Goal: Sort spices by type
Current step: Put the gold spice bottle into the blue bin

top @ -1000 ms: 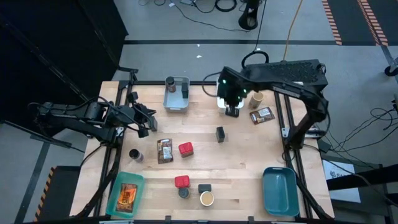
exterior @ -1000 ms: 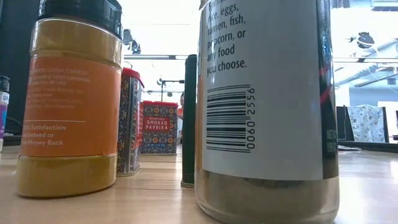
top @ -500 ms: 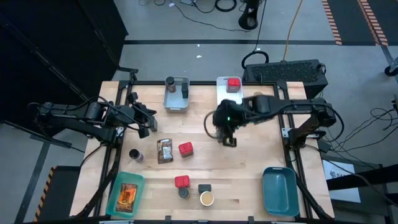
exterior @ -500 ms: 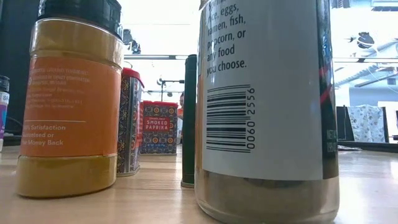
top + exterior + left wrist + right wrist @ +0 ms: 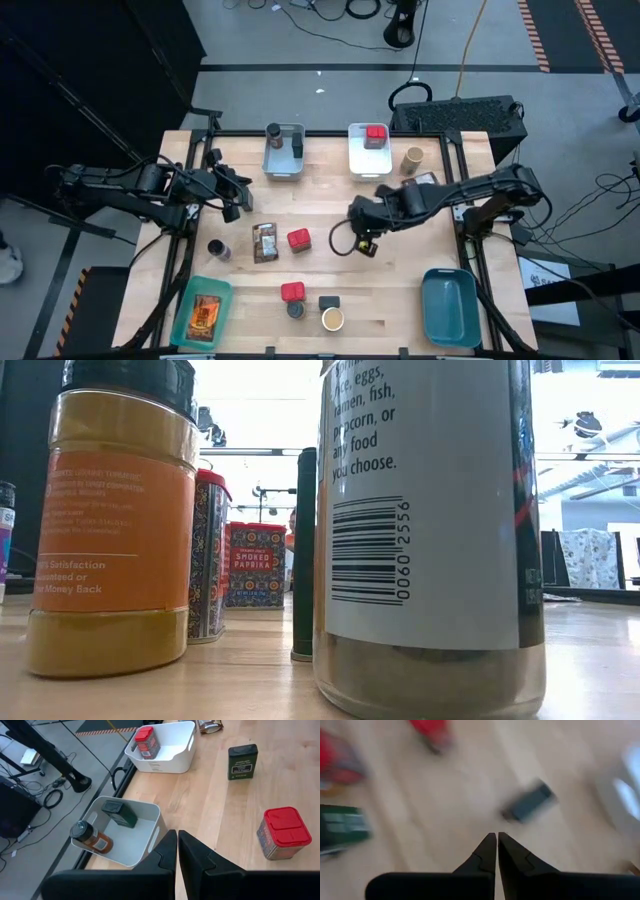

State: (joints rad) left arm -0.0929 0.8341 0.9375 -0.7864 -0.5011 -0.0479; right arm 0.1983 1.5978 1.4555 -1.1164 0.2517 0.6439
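Spices scattered mid-sort. One red tin (image 5: 376, 134) sits in the white bin (image 5: 356, 158) at the table's far edge; a dark tin and jar share the grey bin (image 5: 283, 168) (like with like, seemingly). Two more red tins (image 5: 298, 239) wait loose mid-table; packet in the teal bin (image 5: 186, 325). Right gripper (image 5: 366, 245) hovers mid-table, fingers pressed together, carrying nothing, probably between picks. Left gripper (image 5: 229, 207) waits near the left edge, clenched, empty.
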